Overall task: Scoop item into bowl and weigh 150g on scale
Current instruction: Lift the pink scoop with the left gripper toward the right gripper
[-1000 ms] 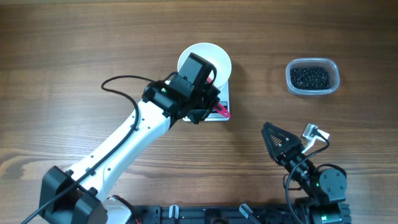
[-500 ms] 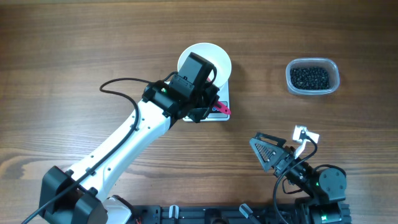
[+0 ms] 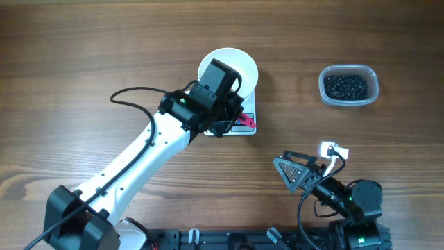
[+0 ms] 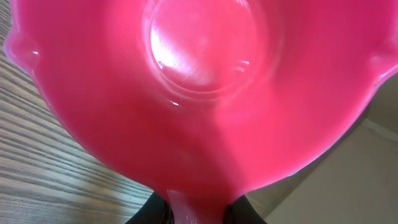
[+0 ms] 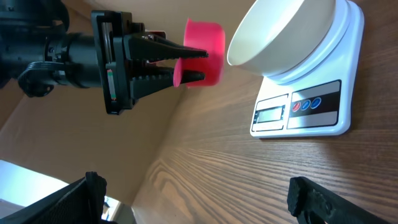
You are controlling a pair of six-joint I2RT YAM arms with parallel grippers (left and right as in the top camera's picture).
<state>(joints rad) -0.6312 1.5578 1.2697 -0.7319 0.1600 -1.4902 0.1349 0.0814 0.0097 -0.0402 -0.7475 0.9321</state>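
Left gripper (image 5: 193, 65) clenched on the pink scoop (image 5: 205, 51) handle, upper centre of the overhead frame, just beside the white bowl (image 3: 250, 69), which sits on the scale (image 5: 311, 106). Right gripper (image 3: 284, 173) fingers spread wide, holding nothing, lower right. Beans (image 3: 345, 85) in the clear tub (image 3: 374, 89), upper right.

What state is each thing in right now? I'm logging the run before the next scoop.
pink scoop: empty, gripped by handle.
bowl: on the scale, interior mostly hidden.
scale: carrying bowl, display unreadable.
tub: uncovered, holds beans.
left gripper: shut on pink scoop.
right gripper: open, empty.
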